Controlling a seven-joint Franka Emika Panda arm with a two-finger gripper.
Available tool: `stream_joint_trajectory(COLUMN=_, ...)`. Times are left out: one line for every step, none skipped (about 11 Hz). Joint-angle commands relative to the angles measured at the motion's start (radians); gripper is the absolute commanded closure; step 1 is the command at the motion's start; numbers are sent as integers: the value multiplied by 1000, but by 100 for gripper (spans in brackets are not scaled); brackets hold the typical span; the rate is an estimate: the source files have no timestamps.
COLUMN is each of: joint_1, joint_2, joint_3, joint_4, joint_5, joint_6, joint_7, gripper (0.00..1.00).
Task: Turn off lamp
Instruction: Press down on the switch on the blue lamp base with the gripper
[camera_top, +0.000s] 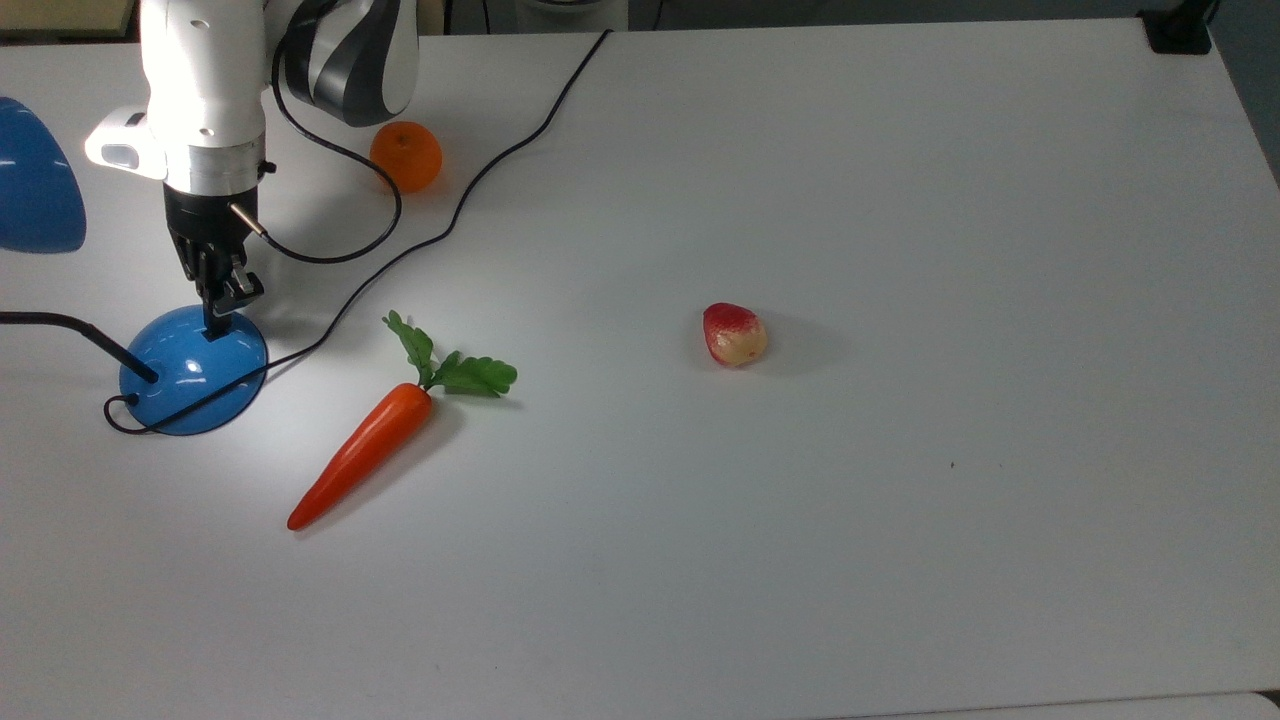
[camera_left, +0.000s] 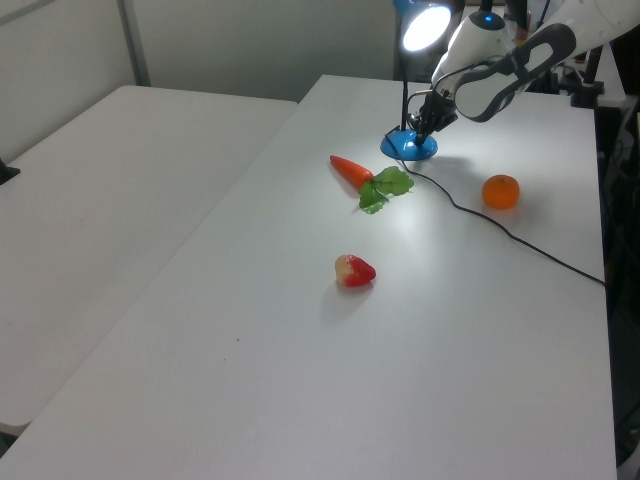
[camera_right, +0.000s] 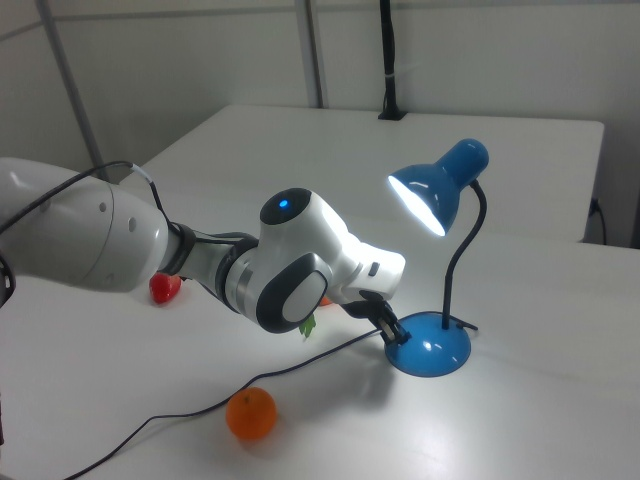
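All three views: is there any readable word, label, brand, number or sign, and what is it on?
None. No text can be read on the lamp, its base, the gripper, the arm, the carrot, the orange, the red-and-yellow fruit or the table.
The blue dot on the arm's joint is a light, not a sign.

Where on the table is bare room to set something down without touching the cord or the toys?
Free: the wide stretch to the top view's right of the strawberry, and the strip below the carrot. Crowded: the top view's upper left, where the lamp, tool, cord and orange cluster.
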Motion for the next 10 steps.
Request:
stream_joint_trajectory(joint_1=2, joint_2=21, joint_3=-3, joint_4=-6, joint_5=-1, joint_6=28, joint_7=17, gripper=100)
stream_joint_trajectory(joint_1=2, joint_2=22, joint_3=-3, joint_4=-6, joint_5=-1, joint_6=28, joint_7=16, gripper=100)
stream_joint_trajectory(joint_1=2, joint_2=24, joint_3=-3, joint_4=-6, joint_5=-1, joint_6=28, joint_7=16, gripper=100)
stream_joint_trajectory(joint_1=2, joint_2=24, joint_3=-3, joint_4=-6, joint_5=-1, joint_6=28, joint_7=16, gripper=100)
stream_joint_trajectory(joint_1=2, joint_2=24, joint_3=-3, joint_4=-6, joint_5=-1, joint_6=28, joint_7=16, gripper=100)
stream_joint_trajectory(joint_1=2, joint_2=24, joint_3=-3, joint_4=-6, joint_5=-1, joint_6=28, joint_7=16, gripper=100)
stream_joint_trajectory(joint_1=2, joint_2=22, joint_3=-3, joint_4=-6, joint_5=-1, joint_6=28, joint_7=14, gripper=100)
stream_joint_trajectory(joint_1=3, joint_2=18, joint_3=-3, joint_4=-6, joint_5=-1, joint_6=25, joint_7=14, gripper=100)
stream_joint_trajectory(joint_1=3, joint_2=9, joint_3=-3, joint_4=-8, joint_5=-1, joint_6=16, joint_7=11, gripper=100)
stream_joint_trajectory(joint_1=3, joint_2=-4, joint_3=-3, joint_4=-12, joint_5=-1, joint_6=7, joint_7=8, gripper=100)
